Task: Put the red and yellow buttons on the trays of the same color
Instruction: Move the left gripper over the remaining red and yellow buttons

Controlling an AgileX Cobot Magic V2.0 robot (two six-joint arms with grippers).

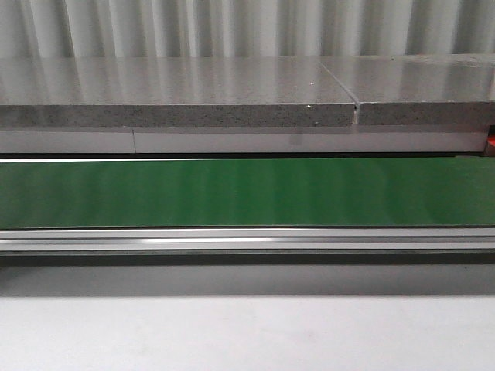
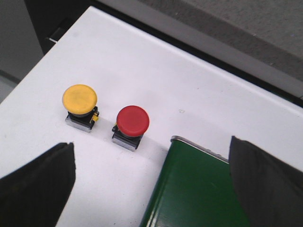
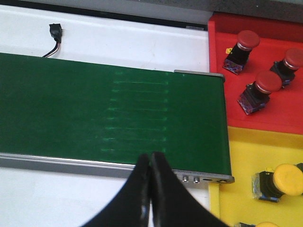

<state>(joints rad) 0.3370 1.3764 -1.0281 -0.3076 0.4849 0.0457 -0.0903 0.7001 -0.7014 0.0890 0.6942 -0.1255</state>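
Note:
In the left wrist view a yellow button [image 2: 79, 98] and a red button [image 2: 132, 121] stand side by side on the white table, beside the end of the green belt [image 2: 199, 189]. My left gripper [image 2: 151, 184] is open and empty, above and short of them. In the right wrist view the red tray [image 3: 258, 66] holds three red buttons [image 3: 268, 81], and the yellow tray [image 3: 246, 189] holds yellow buttons [image 3: 288, 179]. My right gripper [image 3: 150, 163] is shut and empty over the belt's near rail. Neither gripper shows in the front view.
The green conveyor belt [image 1: 247, 192] runs across the front view with a metal rail [image 1: 247, 239] in front and a grey stone shelf [image 1: 178, 97] behind. A small black connector with a cable [image 3: 55, 32] lies on the white table beyond the belt.

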